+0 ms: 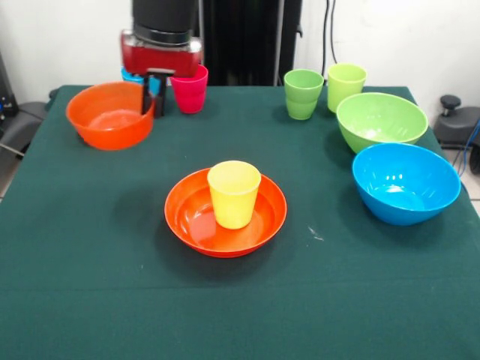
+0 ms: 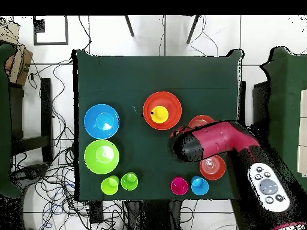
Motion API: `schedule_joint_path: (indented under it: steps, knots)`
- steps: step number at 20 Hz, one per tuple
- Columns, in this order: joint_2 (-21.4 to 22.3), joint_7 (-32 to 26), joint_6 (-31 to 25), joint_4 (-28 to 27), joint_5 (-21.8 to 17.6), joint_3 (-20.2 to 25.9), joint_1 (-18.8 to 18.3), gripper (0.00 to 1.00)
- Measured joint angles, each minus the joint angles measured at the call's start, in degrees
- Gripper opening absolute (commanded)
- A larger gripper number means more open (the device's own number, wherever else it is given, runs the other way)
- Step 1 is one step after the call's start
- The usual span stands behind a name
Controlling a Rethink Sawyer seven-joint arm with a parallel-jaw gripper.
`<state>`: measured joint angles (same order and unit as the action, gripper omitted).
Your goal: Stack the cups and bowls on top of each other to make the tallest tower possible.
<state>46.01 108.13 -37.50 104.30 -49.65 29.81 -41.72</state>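
Note:
A wide orange bowl [image 1: 226, 214] [image 2: 162, 110] sits mid-table with a yellow cup [image 1: 234, 193] [image 2: 159, 114] standing upright in it. At the far left of the front view, my gripper [image 1: 153, 97] is closed. Its fingers [image 1: 145, 96] hang at the right rim of a smaller orange bowl [image 1: 110, 116] [image 2: 214, 168], one on each side of the rim. A pink cup [image 1: 190, 88] [image 2: 178, 186] and a sky blue cup [image 1: 133, 76] [image 2: 199, 185] stand just behind. In the overhead view the arm covers the gripper.
Two light green cups [image 1: 304, 94] [image 1: 346, 85] stand at the back right of the front view. A large lime green bowl [image 1: 381, 120] [image 2: 101, 156] and a large blue bowl [image 1: 406, 183] [image 2: 101, 120] sit near the table's right edge.

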Motion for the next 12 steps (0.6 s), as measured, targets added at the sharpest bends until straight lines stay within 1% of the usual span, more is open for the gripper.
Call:
schedule_joint_path:
  steps: [2, 6, 12]
  knots:
    - [0.5, 1.7, 0.1, 0.3, 0.0, -1.7, 3.0, 0.0]
    - [0.5, 3.2, 0.1, 0.3, 0.8, -2.9, 5.4, 0.0]
    - [0.4, 3.3, 0.1, 0.3, 4.0, -3.5, 5.4, 0.0]
